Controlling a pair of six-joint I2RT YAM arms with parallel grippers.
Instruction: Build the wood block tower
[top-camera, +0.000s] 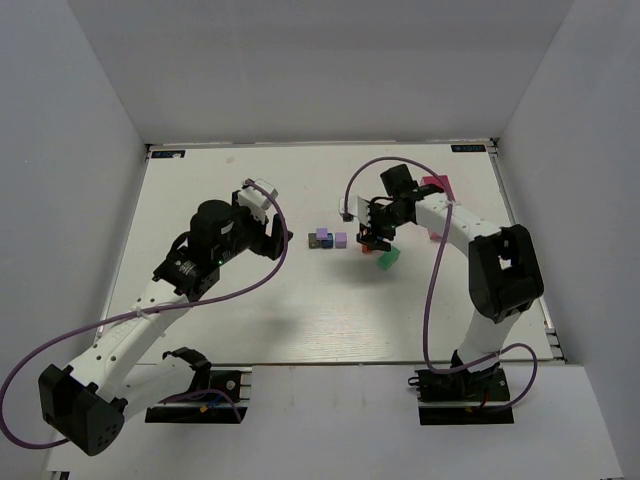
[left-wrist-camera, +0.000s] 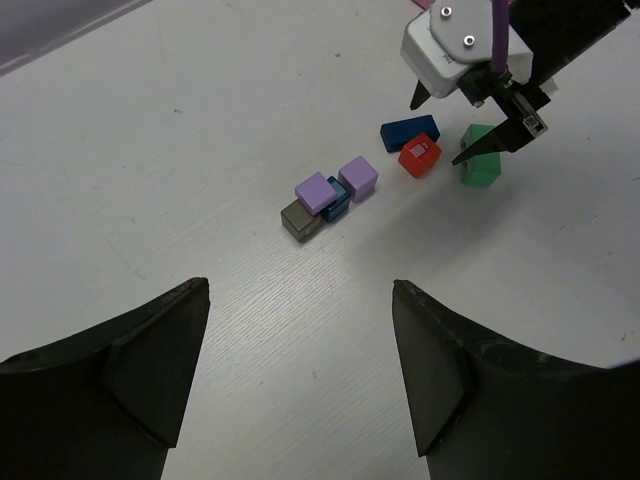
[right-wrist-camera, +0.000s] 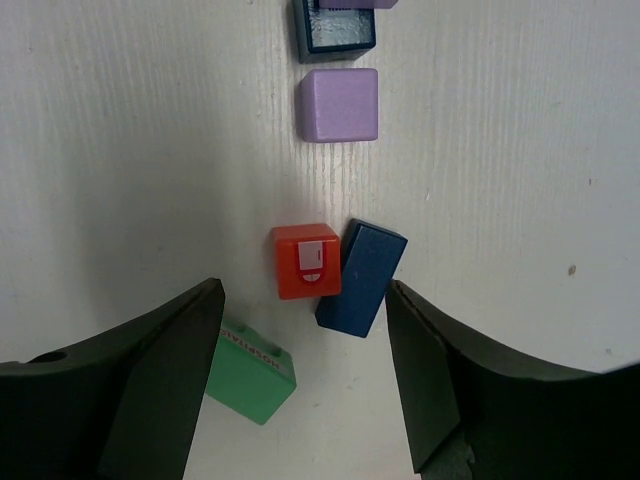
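While the left gripper (left-wrist-camera: 300, 290) gapes empty, the right gripper (right-wrist-camera: 304, 285) hangs parted, seemingly above the red block (right-wrist-camera: 305, 260).

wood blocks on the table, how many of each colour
purple blocks: 2
blue blocks: 2
red block: 1
green block: 1
dark grey block: 1
total: 7

Robotics lab test cell: white table (top-camera: 300, 320) boxed by plain white panels (top-camera: 320, 70); left arm (top-camera: 130, 325) and right arm (top-camera: 505, 275) bolted at near edge.
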